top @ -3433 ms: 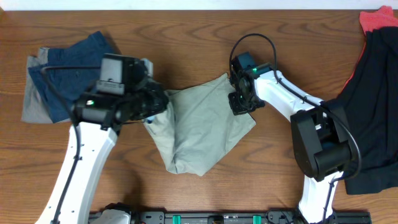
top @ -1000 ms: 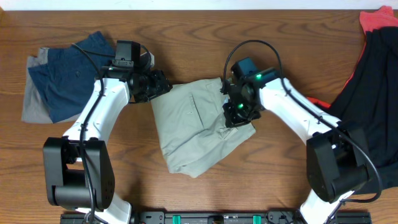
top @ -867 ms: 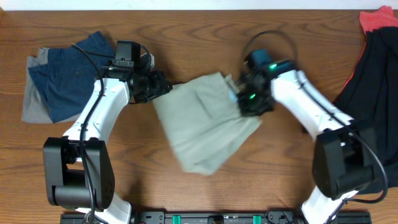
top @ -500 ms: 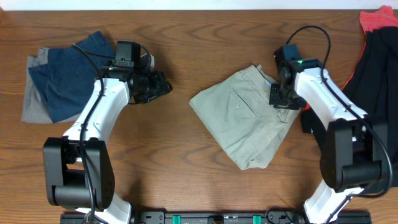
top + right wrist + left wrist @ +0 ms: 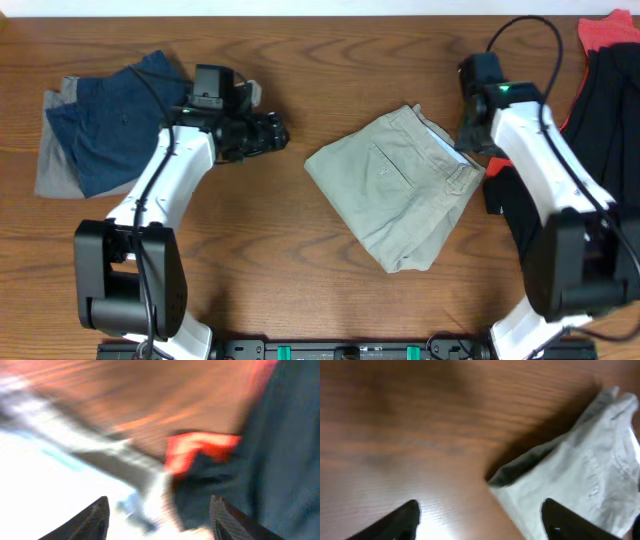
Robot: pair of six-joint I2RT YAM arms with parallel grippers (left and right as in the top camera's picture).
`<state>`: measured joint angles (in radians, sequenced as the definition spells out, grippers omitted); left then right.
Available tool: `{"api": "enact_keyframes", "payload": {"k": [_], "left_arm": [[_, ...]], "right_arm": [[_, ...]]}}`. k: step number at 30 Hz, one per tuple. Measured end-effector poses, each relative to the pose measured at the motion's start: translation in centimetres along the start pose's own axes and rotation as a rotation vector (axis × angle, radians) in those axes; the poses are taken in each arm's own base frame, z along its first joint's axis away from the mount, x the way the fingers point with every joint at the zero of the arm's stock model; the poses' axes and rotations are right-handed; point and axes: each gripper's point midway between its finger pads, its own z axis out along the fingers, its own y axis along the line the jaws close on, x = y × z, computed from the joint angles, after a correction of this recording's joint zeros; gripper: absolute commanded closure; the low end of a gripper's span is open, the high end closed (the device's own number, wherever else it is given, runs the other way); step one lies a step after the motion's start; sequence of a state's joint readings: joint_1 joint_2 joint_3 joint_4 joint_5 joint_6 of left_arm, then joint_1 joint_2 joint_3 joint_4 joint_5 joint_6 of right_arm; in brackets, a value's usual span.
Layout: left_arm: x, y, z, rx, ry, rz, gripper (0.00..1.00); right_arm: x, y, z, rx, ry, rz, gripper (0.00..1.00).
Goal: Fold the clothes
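The khaki shorts (image 5: 395, 195) lie in a rough diamond at the centre of the wooden table (image 5: 300, 270), back pocket up and waistband along their upper right edge. The left gripper (image 5: 277, 133) hangs left of them, clear of the cloth. Its jaws are spread wide and empty, and its wrist view shows bare wood and an edge of the shorts between the fingers (image 5: 405, 521). The right gripper (image 5: 470, 138) is raised above the waistband. Its wrist view is blurred, with the fingers (image 5: 97, 517) standing apart, clear of the cloth. Navy blue shorts (image 5: 110, 120) sit at upper left, and a black garment with red trim (image 5: 600, 160) at the right edge.
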<state>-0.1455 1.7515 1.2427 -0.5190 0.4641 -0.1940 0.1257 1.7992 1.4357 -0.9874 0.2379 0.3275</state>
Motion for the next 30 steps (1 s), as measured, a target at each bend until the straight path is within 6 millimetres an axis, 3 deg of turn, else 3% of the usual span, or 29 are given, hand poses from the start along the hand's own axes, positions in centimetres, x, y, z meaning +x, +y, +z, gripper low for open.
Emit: {"api": "enact_keyframes", "payload": {"k": [2,6,11,15,22,26,30], "left_arm": [[-0.1,-1.0,0.3,0.013,-0.007,0.065,0.06],[-0.1,-2.8,0.8,0.039,-0.023,0.168,0.01],[-0.2,-5.1,1.4,0.106,-0.036,0.25,0.0],[0.7,-5.9,3.0,0.15,0.001,0.276,0.0],[4.2,-5.1,6.7,0.149,0.15,0.246,0.03],[6.3,-5.2,7.3,0.142,0.227,0.236,0.07],[8.2,-5.6,7.3,0.135,0.295,0.236,0.18]], "right_arm": [[1.2,2.9,-1.5,-0.182,0.044,-0.095,0.37],[4.2,6.7,-2.8,-0.398,0.137,-0.234,0.36],[7.4,8.6,-1.9,-0.498,0.212,-0.305,0.36],[9.7,8.7,0.1,-0.513,0.26,-0.306,0.36],[13.6,7.3,3.4,-0.449,0.337,-0.276,0.36],[14.0,4.9,4.9,-0.289,0.343,-0.216,0.34],[12.9,2.4,5.9,-0.139,0.295,-0.176,0.31]]}}
